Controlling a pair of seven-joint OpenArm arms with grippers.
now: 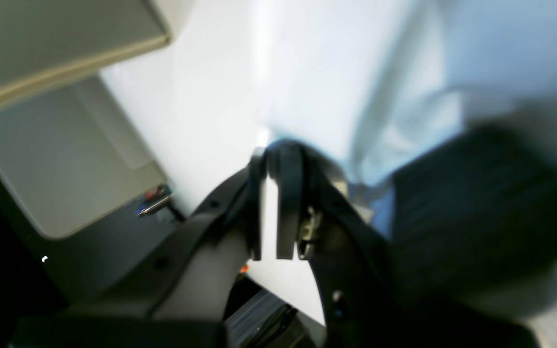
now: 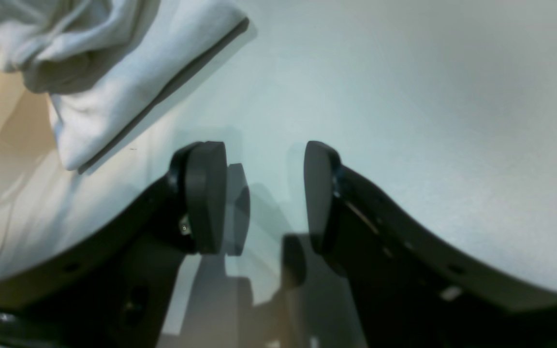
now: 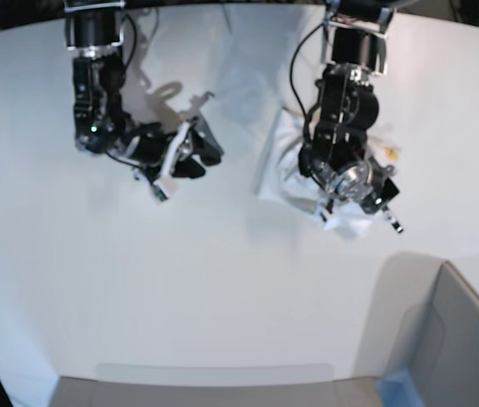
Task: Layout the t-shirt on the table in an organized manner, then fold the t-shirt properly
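Note:
The white t-shirt lies bunched on the table, right of centre in the base view. My left gripper is raised at its near edge. In the blurred left wrist view the gripper has its fingers nearly together, tips pinched at the edge of the pale cloth. My right gripper hovers left of the shirt. In the right wrist view it stands open over bare table, nothing between its fingers, and a folded lump of the t-shirt lies ahead and to the left, apart from it.
A grey box with a blue edge stands at the front right corner of the base view. Grey panels show beyond the table's edge in the left wrist view. The table's curved edge runs along the front.

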